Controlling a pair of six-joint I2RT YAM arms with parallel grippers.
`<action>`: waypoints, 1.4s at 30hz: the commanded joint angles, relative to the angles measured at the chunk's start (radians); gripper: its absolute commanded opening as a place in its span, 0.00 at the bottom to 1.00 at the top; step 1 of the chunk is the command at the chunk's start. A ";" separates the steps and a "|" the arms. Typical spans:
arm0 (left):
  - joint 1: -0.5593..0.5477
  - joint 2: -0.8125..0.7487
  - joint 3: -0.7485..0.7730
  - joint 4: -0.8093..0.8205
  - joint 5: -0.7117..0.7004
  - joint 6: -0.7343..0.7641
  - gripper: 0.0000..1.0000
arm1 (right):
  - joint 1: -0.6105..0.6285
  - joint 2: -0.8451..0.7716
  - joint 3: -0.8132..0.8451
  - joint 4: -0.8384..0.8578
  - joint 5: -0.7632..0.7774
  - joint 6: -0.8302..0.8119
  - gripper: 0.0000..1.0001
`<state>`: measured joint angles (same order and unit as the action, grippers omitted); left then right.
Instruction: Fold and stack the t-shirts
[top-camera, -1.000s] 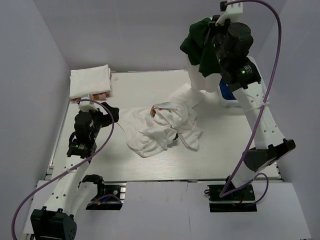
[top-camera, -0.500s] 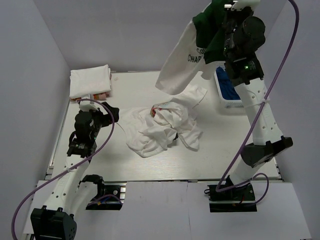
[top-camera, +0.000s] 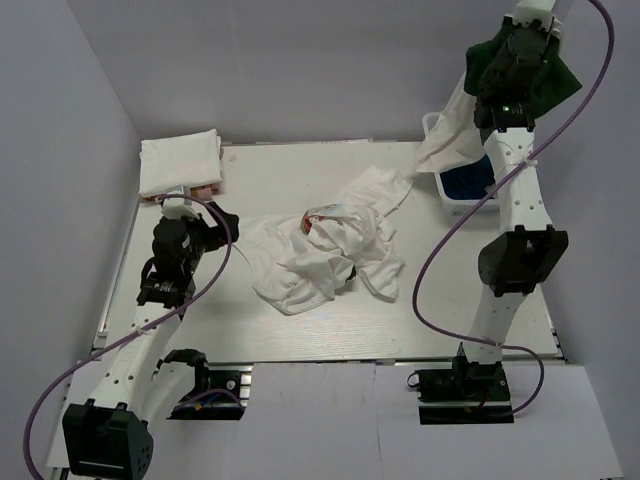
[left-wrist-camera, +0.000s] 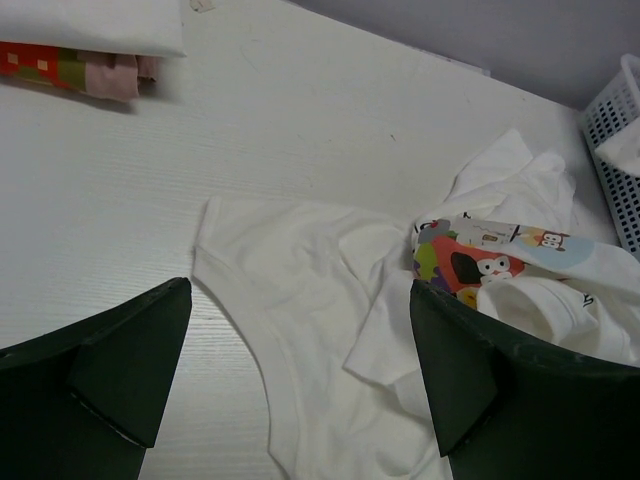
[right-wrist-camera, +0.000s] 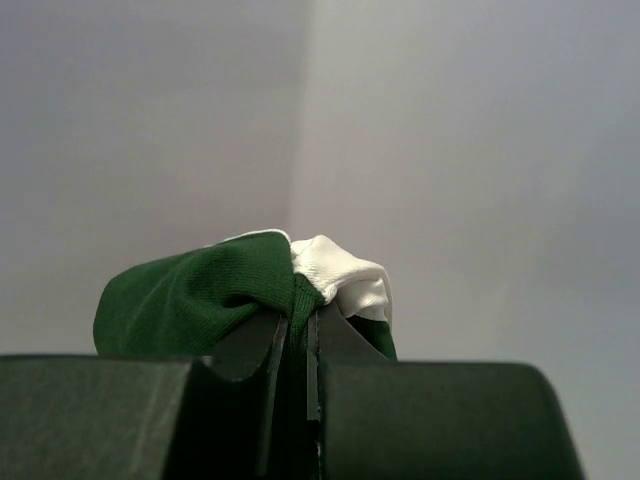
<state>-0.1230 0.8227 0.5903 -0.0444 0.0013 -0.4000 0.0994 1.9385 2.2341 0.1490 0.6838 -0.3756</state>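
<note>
Right hand (right-wrist-camera: 298, 335) raised high at upper right of the overhead view, pressed tight on a bunched dark green and white t-shirt (top-camera: 455, 135). The white part dangles over the lattice basket (left-wrist-camera: 612, 150). Left hand (left-wrist-camera: 300, 372) spread wide, low above the counter (top-camera: 260, 180), left of the crumpled heap of white t-shirts (top-camera: 320, 258) mid-frame. Folded white t-shirt (top-camera: 180, 162) at upper left.
</note>
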 joint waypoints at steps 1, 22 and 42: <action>0.003 0.032 0.009 0.026 0.023 0.013 1.00 | -0.064 0.037 -0.004 0.231 0.114 -0.046 0.00; 0.003 0.084 0.028 0.017 0.043 0.013 1.00 | -0.171 0.204 -0.404 -0.147 -0.259 0.454 0.22; 0.003 0.035 0.094 -0.112 0.061 -0.045 1.00 | 0.116 -0.393 -0.680 -0.307 -0.534 0.431 0.90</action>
<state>-0.1230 0.8471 0.6392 -0.1257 0.0360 -0.4297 0.0780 1.6924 1.7283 -0.2695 0.1394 0.0921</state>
